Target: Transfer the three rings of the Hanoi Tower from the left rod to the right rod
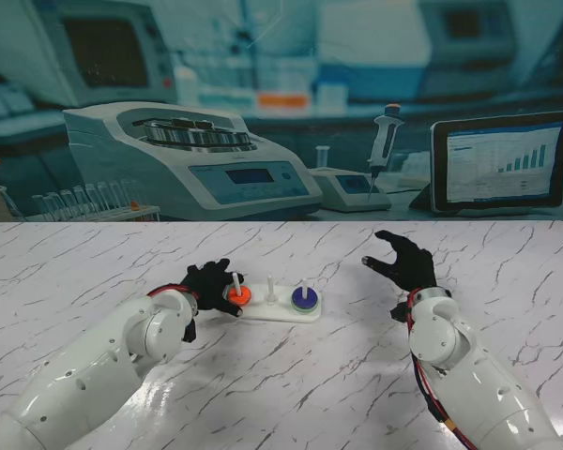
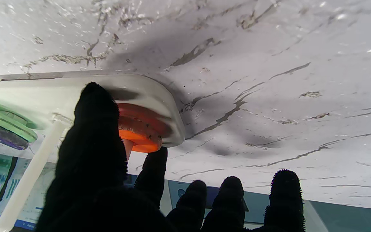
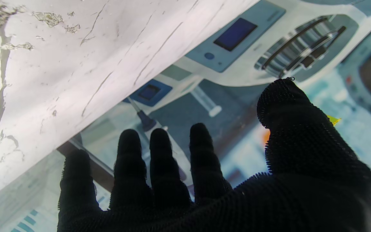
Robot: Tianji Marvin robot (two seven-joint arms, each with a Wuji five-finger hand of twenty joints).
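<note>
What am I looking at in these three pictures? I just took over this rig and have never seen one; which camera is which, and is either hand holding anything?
The wide picture comes from a camera on the robot's stand, looking down at a marble table. Two white arms end in black five-finger hands. The other two pictures come from wrist cameras looking along the fingers, and they show upside down.

On the table sits a white base with three rods. The orange ring is on the left rod, the middle rod is bare, and a purple ring on a green ring sit on the right rod.

The left hand has thumb and finger at the orange ring; whether the ring is lifted at all, and whether the hand is holding it, is unclear. The right hand hovers open, holding nothing.
</note>
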